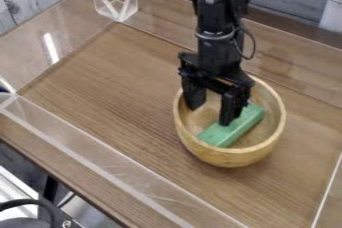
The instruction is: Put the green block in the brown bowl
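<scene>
The green block (231, 126) lies slanted inside the brown bowl (195, 140), resting on the bowl's floor and inner wall. My gripper (215, 99) points straight down over the bowl's back half. It is open, with the left finger beside the block and the right finger over the block. Nothing is held between the fingers. The black arm rises from the gripper toward the top of the camera view.
The bowl stands right of the middle on a wooden tabletop (107, 82). Low clear acrylic walls (80, 142) run around the table's edges. A small clear folded stand (118, 2) sits at the back left.
</scene>
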Controlling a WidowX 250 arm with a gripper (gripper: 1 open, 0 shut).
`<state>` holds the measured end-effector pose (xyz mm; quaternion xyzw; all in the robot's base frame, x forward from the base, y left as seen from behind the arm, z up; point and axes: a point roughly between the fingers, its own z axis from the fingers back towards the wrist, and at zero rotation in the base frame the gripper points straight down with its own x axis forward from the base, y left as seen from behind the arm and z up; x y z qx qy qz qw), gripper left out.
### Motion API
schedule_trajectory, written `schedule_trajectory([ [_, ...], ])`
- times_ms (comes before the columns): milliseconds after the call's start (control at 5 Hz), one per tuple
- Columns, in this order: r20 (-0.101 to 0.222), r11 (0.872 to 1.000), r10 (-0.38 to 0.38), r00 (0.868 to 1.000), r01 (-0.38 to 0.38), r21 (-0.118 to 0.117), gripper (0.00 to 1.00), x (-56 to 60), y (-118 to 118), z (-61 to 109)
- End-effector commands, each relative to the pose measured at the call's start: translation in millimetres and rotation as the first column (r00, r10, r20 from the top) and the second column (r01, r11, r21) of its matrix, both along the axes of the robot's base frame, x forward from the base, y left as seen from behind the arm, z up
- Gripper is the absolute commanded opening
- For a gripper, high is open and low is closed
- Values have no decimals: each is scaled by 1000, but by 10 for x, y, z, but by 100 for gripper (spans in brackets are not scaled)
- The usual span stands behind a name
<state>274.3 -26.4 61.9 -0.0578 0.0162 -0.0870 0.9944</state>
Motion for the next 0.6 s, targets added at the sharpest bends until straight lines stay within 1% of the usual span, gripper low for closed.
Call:
schedule_trajectory([
  [0, 98, 1000, 19, 995, -19, 6, 100, 108, 67, 310],
  [400, 111, 999, 32, 993, -34, 17, 100, 126, 103, 295],
])
